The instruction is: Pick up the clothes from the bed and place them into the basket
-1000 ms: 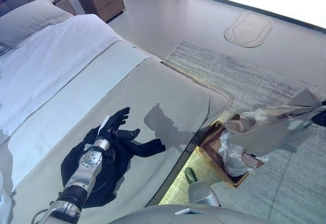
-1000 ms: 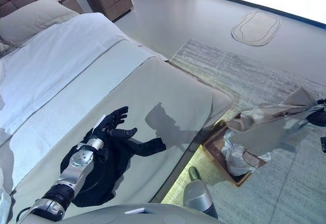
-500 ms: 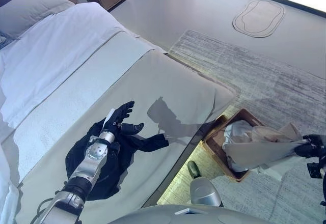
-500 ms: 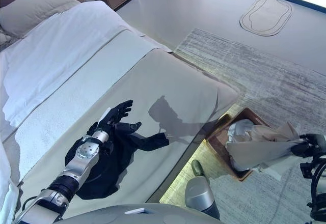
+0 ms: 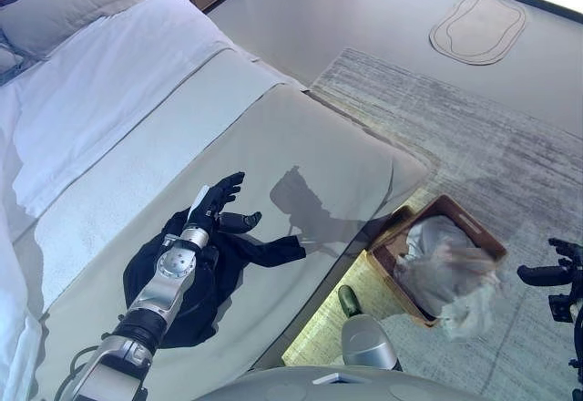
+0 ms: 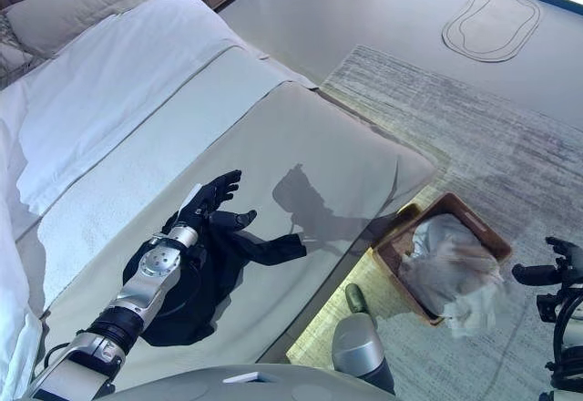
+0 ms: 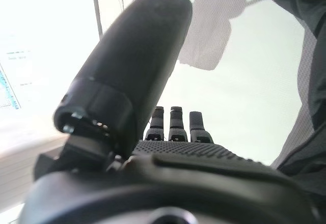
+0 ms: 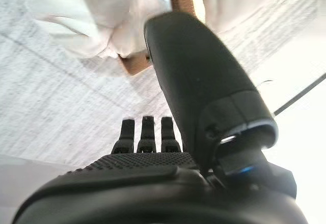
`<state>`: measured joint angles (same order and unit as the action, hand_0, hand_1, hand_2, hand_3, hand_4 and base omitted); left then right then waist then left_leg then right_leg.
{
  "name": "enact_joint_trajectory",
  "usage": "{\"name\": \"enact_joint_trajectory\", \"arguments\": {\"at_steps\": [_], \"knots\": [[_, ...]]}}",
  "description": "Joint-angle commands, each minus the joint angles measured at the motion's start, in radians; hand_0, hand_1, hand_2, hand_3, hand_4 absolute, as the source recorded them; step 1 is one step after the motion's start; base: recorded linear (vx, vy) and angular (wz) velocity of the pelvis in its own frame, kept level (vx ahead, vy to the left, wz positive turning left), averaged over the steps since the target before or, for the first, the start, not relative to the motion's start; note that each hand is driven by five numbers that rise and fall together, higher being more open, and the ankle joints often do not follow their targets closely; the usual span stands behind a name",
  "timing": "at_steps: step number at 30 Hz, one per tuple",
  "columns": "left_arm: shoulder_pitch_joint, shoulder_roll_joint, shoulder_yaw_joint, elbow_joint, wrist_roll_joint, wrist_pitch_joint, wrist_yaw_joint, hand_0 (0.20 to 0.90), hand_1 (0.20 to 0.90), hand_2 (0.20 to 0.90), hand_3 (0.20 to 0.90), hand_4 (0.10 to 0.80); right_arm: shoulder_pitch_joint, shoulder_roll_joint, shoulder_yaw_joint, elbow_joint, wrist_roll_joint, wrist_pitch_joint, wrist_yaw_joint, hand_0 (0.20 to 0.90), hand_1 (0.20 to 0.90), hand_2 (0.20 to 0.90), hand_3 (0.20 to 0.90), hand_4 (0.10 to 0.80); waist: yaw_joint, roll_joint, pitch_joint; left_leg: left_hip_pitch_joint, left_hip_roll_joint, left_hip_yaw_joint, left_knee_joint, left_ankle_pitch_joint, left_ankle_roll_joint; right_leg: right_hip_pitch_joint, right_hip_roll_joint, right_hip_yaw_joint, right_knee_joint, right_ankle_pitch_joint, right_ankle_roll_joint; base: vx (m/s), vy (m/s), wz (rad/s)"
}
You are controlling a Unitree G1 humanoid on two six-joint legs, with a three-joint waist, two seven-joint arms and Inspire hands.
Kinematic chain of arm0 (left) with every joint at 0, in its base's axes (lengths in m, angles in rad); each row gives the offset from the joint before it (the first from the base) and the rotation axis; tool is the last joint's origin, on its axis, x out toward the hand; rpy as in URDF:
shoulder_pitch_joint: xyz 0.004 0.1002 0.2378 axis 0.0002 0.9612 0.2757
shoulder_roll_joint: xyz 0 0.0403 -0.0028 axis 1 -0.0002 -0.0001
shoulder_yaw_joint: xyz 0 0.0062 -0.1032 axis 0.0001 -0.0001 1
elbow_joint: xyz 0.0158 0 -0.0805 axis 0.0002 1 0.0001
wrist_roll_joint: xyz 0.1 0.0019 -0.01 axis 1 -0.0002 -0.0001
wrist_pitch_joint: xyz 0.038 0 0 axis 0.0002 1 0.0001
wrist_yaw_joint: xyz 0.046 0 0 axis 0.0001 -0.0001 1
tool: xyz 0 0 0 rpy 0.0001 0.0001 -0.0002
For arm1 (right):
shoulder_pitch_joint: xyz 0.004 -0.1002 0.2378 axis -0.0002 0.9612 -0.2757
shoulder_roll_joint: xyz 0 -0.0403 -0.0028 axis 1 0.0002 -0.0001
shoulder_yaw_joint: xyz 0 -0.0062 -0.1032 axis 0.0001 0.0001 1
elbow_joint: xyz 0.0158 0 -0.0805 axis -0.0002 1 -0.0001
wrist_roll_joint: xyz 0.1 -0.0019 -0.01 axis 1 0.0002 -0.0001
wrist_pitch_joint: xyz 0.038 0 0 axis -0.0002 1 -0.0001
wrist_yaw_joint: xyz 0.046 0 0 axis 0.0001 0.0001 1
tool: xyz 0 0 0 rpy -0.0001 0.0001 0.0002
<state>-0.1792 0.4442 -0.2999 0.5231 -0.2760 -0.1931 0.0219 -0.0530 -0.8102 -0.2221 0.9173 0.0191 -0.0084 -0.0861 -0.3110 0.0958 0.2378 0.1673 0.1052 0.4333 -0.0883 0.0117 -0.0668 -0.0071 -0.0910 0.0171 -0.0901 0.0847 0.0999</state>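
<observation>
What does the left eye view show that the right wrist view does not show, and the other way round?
The left eye view shows the bed, the black garment lying on it, and the left hand open above that garment. Only the right wrist view shows the right hand from close behind, its fingers straight and holding nothing, over the grey rug. Both show the brown basket with pale clothes in it, part of the cloth spilling over the rim onto the rug.
</observation>
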Motion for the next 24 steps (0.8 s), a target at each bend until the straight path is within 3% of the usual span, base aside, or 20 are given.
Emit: {"name": "enact_joint_trajectory", "arguments": {"at_steps": [1,15,19,24], "knots": [[-0.051,0.063,0.035,-0.086,-0.018,-0.049,0.027,0.9,0.9,0.9,0.9,0.8,-0.045,-0.056,-0.024,-0.053,0.027,-0.064,-0.052,0.9,0.9,0.9,0.9,0.8,0.033,-0.076,-0.093,0.016,0.019,-0.026,0.156,-0.178,0.032,-0.077,0.01,0.001,0.104,-0.016,0.029,0.0,0.0,0.0],[-0.006,0.045,0.061,-0.1,-0.021,-0.066,0.071,0.9,0.9,0.9,0.9,0.8,-0.078,-0.047,0.032,-0.178,0.006,-0.031,-0.072,0.9,0.9,0.9,0.9,0.8,0.094,-0.082,-0.079,0.007,0.014,-0.073,0.135,-0.151,0.025,-0.041,0.0,-0.058,0.102,-0.036,0.018,0.0,0.008,0.07],[0.018,0.034,0.072,-0.097,-0.026,-0.077,0.09,0.9,0.9,0.9,0.9,0.8,-0.121,-0.04,0.08,-0.255,-0.027,-0.007,-0.101,0.9,0.9,0.9,0.9,0.8,0.131,-0.088,-0.078,-0.004,0.008,-0.098,0.128,-0.134,0.022,-0.03,-0.007,-0.087,0.101,-0.041,0.01,0.01,0.013,0.21],[0.052,0.016,0.086,-0.078,-0.026,-0.103,0.118,0.9,0.9,0.9,0.9,0.8,-0.284,-0.024,0.214,-0.336,-0.099,0.053,-0.142,0.9,0.9,0.9,0.9,0.8,0.222,-0.095,-0.063,-0.03,-0.006,-0.166,0.104,-0.104,0.016,0.002,-0.015,-0.15,0.095,-0.059,0.001,-0.001,0.006,0.24]]}}
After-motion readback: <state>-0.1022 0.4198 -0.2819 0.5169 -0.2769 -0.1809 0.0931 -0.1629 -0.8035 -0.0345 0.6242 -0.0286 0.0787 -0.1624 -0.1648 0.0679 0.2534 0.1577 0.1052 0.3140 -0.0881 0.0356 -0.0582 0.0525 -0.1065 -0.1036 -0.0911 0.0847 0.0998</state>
